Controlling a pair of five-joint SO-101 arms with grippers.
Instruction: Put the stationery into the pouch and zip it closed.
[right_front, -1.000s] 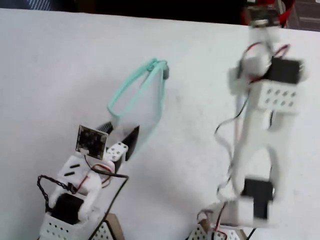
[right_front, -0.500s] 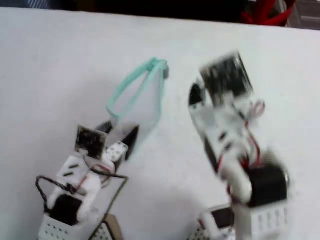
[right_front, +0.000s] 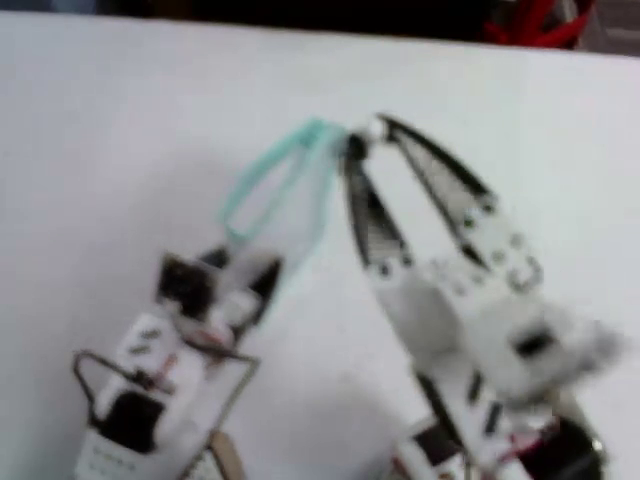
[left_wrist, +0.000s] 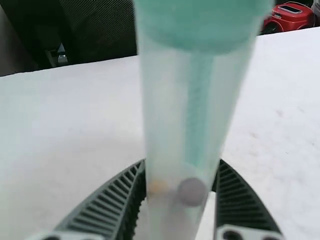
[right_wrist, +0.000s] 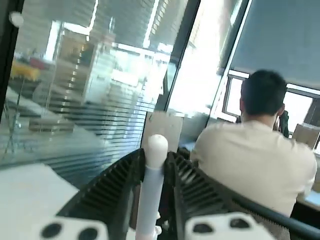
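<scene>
The pouch (right_front: 285, 195) is translucent with a teal zipper edge and stands tilted over the white table. My left gripper (right_front: 247, 268) is shut on its near end. In the left wrist view the pouch (left_wrist: 190, 100) rises between the left gripper's (left_wrist: 181, 165) black fingers (left_wrist: 120, 200). My right gripper (right_front: 362, 138) sits at the pouch's far end, by the zipper's tip. Seen from the right wrist, the right gripper (right_wrist: 155, 157) is shut on a white pen (right_wrist: 150, 190) that pokes out past its fingertips.
The white table (right_front: 120, 120) stretches out left of and behind the pouch. A red object (right_front: 530, 20) lies at the table's far right edge, and shows as the red object (left_wrist: 292, 12) from the left wrist. The right arm's body (right_front: 480, 300) covers the right front.
The right arm has swung down from the far right and across to the pouch's far end. The left arm and the pouch have barely moved.
</scene>
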